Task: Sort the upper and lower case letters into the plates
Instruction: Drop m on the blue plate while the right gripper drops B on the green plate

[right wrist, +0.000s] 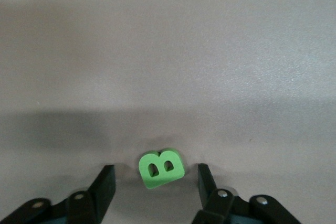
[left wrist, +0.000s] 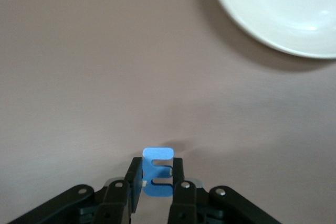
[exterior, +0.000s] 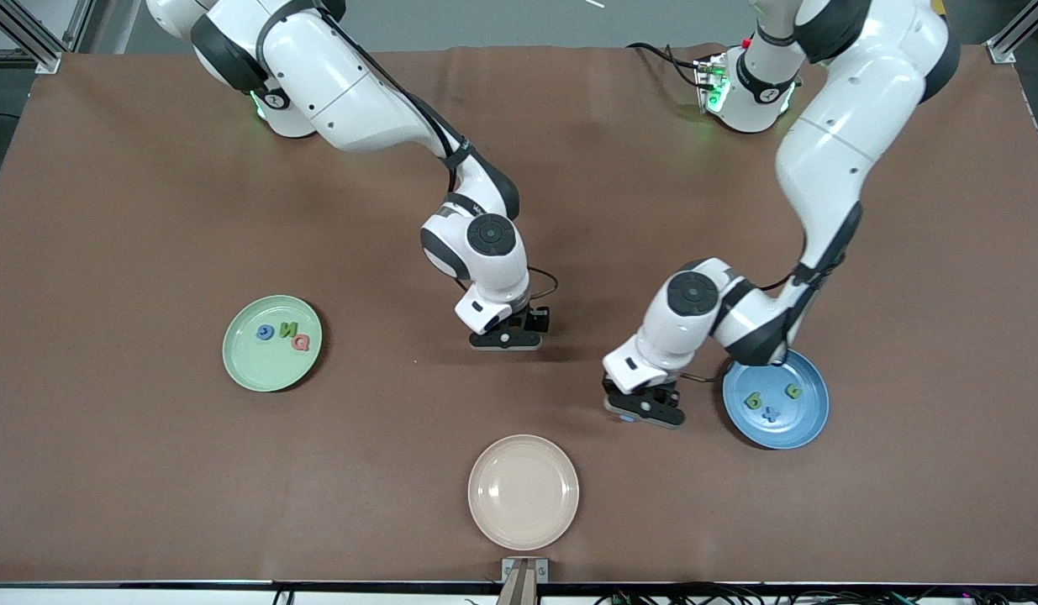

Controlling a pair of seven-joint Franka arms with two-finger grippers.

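The left gripper [left wrist: 157, 179] sits low at the table [exterior: 149, 470], its fingers [left wrist: 134, 178] clamped on a small blue letter m [left wrist: 158, 171], just beside the blue plate [exterior: 808, 424], at that plate's 9 o'clock in the front view. The blue plate holds two green small letters [exterior: 752, 401] and a blue x [exterior: 770, 413]. The right gripper [right wrist: 156, 182] is down near the table's middle, jaws partly open around a green letter reading B [right wrist: 160, 168], not touching it. Toward the right arm's end, the pale green plate [exterior: 250, 370] holds a blue G [exterior: 266, 333], green N [exterior: 291, 328] and pink Q [exterior: 300, 342]. A cream plate [exterior: 524, 491] lies nearest the front camera.
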